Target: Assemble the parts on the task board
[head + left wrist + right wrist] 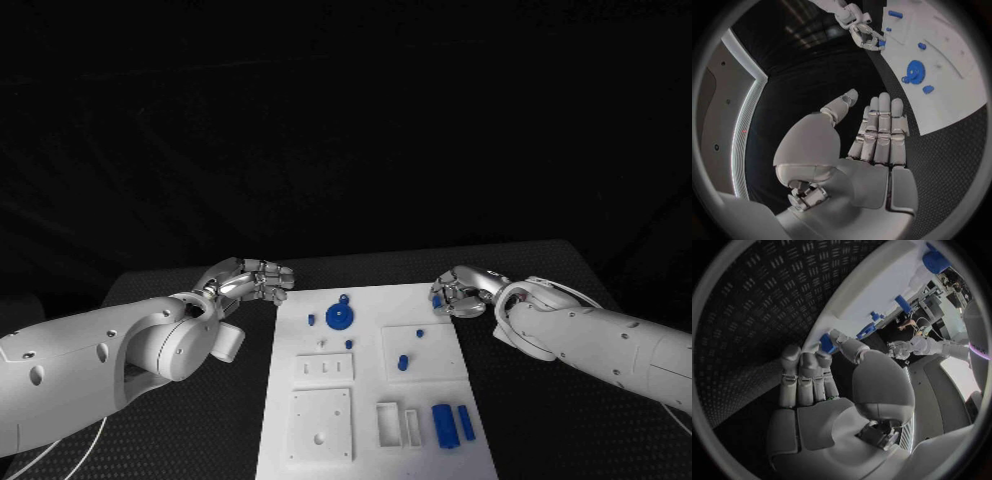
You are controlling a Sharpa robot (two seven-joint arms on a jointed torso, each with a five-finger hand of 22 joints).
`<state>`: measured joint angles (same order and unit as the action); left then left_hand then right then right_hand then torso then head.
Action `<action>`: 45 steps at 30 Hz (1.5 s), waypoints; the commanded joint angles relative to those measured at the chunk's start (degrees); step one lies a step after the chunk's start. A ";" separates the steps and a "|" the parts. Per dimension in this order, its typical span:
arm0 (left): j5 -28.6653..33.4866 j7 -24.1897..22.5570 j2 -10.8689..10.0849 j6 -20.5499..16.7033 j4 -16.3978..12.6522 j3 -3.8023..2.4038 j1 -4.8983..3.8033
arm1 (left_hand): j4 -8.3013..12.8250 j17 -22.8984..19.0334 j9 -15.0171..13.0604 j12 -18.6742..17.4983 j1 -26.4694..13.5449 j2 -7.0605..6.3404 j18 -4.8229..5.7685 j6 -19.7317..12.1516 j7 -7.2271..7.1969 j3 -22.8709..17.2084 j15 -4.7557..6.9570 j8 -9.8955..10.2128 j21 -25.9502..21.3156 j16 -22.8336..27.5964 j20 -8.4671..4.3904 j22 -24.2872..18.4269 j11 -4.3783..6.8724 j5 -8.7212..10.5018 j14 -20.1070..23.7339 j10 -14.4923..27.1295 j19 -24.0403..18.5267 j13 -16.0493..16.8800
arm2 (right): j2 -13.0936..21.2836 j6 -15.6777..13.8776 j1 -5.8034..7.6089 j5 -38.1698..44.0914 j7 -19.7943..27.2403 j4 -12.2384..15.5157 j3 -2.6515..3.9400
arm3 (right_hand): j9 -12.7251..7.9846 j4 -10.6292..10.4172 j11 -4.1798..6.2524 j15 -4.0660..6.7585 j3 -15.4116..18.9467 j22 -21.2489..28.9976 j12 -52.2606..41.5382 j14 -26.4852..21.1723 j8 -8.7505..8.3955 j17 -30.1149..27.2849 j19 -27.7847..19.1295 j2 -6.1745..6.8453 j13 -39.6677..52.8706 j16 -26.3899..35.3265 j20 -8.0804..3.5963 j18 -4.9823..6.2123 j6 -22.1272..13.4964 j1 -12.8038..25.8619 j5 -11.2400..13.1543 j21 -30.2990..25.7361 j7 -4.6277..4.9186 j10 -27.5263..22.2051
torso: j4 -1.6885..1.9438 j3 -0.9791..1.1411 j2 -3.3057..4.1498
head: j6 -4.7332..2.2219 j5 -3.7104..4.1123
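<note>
The white task board (372, 300) lies in the middle of the table. On its far half sits a blue gear (339, 317), with several small blue pegs (402, 362) around it. Two blue blocks (453, 424) stand side by side near the board's front right. My right hand (464, 293) is at the board's far right corner and pinches a small blue part (826, 343) between thumb and fingertip. My left hand (254, 279) hovers just off the board's far left corner, fingers straight (879, 132), thumb apart, holding nothing. The gear (916, 71) lies beyond those fingers.
The board (961, 87) carries raised white square plates (320, 423) and a white frame (391, 423) near its front. Black ribbed table surface (534, 400) surrounds it on all sides. My right hand (862, 34) shows across the board.
</note>
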<state>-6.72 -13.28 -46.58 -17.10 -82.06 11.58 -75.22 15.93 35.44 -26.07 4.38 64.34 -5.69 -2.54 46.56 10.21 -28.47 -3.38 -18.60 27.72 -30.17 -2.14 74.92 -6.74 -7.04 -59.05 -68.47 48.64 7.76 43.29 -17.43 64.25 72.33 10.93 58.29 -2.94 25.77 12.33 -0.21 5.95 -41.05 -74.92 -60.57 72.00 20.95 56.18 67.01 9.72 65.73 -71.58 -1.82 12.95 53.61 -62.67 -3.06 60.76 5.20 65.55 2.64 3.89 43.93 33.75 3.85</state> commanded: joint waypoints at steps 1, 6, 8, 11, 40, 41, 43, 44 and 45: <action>-0.25 -0.37 0.05 0.76 -0.12 -0.04 -0.04 | 0.04 0.11 -0.06 -0.23 -0.42 -0.14 -1.12 -0.01 0.28 -0.37 -0.10 0.30 0.18 0.24 -0.10 1.09 -0.31 -0.07 0.15 -0.03 -0.31 0.08 | -0.15 0.53 -0.24 0.05 -0.51 -0.04 -0.13 | 0.08 0.07 0.25 0.20 -0.51 -0.98 -0.39 0.17 0.32 0.06 -0.14 -0.54 -0.09 -0.06 -0.46 2.05 1.22 -0.04 0.27 0.34 1.17 0.10 | -0.01 0.04 -0.01 | 0.01 0.05; -0.26 -0.23 0.05 0.77 -0.14 -0.04 -0.05 | 0.04 0.12 -0.07 -0.23 -0.41 -0.12 -1.12 0.00 0.28 -0.38 -0.10 0.30 0.19 0.24 -0.10 1.09 -0.30 -0.07 0.15 -0.04 -0.31 0.09 | -0.08 0.29 -0.24 -0.68 -0.24 0.18 -0.13 | 0.34 0.41 0.52 0.43 -1.08 -0.98 -0.38 0.15 0.76 0.10 -0.23 -1.71 -0.18 -0.01 -0.47 2.05 2.39 -0.17 0.27 0.37 0.85 0.06 | -0.03 0.05 -0.02 | 0.06 0.06; -0.30 -0.15 0.04 0.75 -0.14 -0.04 -0.05 | -0.02 0.14 -0.09 -0.22 -0.45 -0.05 -1.11 0.06 0.27 -0.39 -0.11 0.26 0.20 0.26 -0.09 1.08 -0.30 -0.08 0.14 -0.08 -0.31 0.11 | -0.09 0.02 -0.24 -1.32 -0.15 0.19 -0.13 | 0.50 0.70 0.70 0.58 -1.11 -1.01 -0.41 0.15 1.02 0.13 -0.26 -2.19 -0.21 -0.03 -0.46 2.05 3.02 -0.08 0.27 0.44 0.66 0.06 | -0.03 0.04 0.00 | 0.05 0.05; -0.35 -0.11 0.04 0.86 -0.16 -0.04 -0.05 | -0.05 0.15 -0.12 -0.21 -0.49 -0.03 -1.11 0.11 0.25 -0.39 -0.11 0.24 0.21 0.27 -0.08 1.08 -0.30 -0.07 0.14 -0.11 -0.32 0.12 | -0.11 -0.26 -0.24 -2.06 -0.16 0.21 -0.13 | 0.63 0.96 0.88 0.74 -1.12 -1.03 -0.44 0.17 1.24 0.18 -0.28 -2.76 -0.23 -0.05 -0.44 2.05 3.59 0.12 0.27 0.52 0.47 0.07 | -0.04 0.03 -0.01 | 0.02 0.05; -6.64 10.84 3.59 4.97 1.31 -0.10 -0.22 | -6.74 1.66 -0.53 0.61 -9.45 -0.86 -1.32 4.27 -1.60 1.46 0.48 -0.21 0.91 0.35 -0.66 0.96 1.65 2.97 -0.85 -4.65 -0.10 1.85 | 0.98 -2.67 4.98 14.70 -17.43 20.51 -0.02 | 0.85 3.42 1.78 1.58 -2.33 -0.68 -0.48 0.84 1.62 0.38 0.66 -2.73 -0.56 -0.26 -0.80 2.05 6.07 0.44 0.26 0.91 -0.42 0.68 | -0.83 -0.62 -0.93 | -1.21 -0.95; -6.92 11.49 3.84 4.98 1.35 -0.11 -0.32 | -7.68 1.76 -0.46 0.54 -10.37 -1.29 -1.37 4.28 -1.58 1.51 0.53 -0.05 0.92 0.36 -0.71 0.95 1.68 3.58 -0.86 -4.73 -0.11 1.91 | 0.60 -2.53 5.25 15.52 -18.25 21.29 -0.02 | 0.84 3.40 1.80 1.60 -2.47 -0.65 -0.47 0.87 1.60 0.38 0.72 -2.64 -0.59 -0.26 -0.81 2.05 6.11 0.43 0.26 0.89 -0.43 0.73 | -0.97 -0.72 -1.12 | -1.29 -1.14; -7.29 12.58 4.49 5.10 1.41 -0.12 -0.55 | -9.34 1.92 -0.36 0.44 -12.26 -1.89 -1.42 4.21 -1.53 1.92 0.56 0.21 0.95 0.33 -0.75 0.94 1.73 4.03 -0.92 -4.84 -0.09 2.01 | -0.28 -2.06 5.70 16.87 -19.63 22.61 -0.02 | 0.79 3.29 1.83 1.63 -2.89 -0.57 -0.43 0.95 1.54 0.37 0.87 -2.37 -0.66 -0.23 -0.84 2.05 6.24 0.40 0.26 0.85 -0.47 0.84 | -1.10 -0.79 -1.37 | -1.47 -1.44; -7.47 13.00 4.89 4.97 1.44 -0.12 -0.66 | -10.14 1.97 -0.33 0.44 -13.25 -2.17 -1.41 4.19 -1.50 2.18 0.56 0.28 0.95 0.31 -0.74 0.92 1.75 4.11 -0.94 -4.91 -0.07 2.05 | -0.75 -1.84 5.87 17.28 -20.39 23.14 -0.02 | 0.78 3.22 1.84 1.63 -3.07 -0.54 -0.41 1.00 1.51 0.36 0.93 -2.28 -0.69 -0.22 -0.84 2.05 6.29 0.41 0.26 0.83 -0.48 0.89 | -1.17 -0.86 -1.52 | -1.43 -1.61; -7.79 13.52 5.29 4.92 1.47 -0.13 -0.73 | -10.94 2.03 -0.32 0.44 -14.18 -2.57 -1.45 4.19 -1.50 2.38 0.59 0.32 0.95 0.28 -0.76 0.91 1.78 4.18 -0.98 -4.99 -0.06 2.09 | -1.34 -1.58 5.99 17.77 -21.03 23.57 -0.02 | 0.77 3.17 1.85 1.63 -3.17 -0.53 -0.40 1.02 1.49 0.36 0.97 -2.22 -0.71 -0.22 -0.84 2.05 6.32 0.42 0.26 0.82 -0.48 0.92 | -1.22 -0.93 -1.68 | -1.42 -1.77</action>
<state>-12.61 -3.28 -41.71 -13.46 -80.51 11.55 -75.77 5.41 37.43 -26.45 5.05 50.71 -8.08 -2.99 50.55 8.47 -26.23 -2.75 -18.60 28.39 -29.95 -2.59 74.93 -4.90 -3.15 -59.69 -73.00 48.63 9.76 42.34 -19.89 70.19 85.18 -5.48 81.33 -2.98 25.94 15.41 1.35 7.28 -43.84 -74.92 -60.78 72.91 22.15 56.46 67.56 7.18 65.09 -71.62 -2.76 13.27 56.59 -62.24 -3.05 61.43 2.22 66.25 1.71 3.20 42.82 32.39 2.47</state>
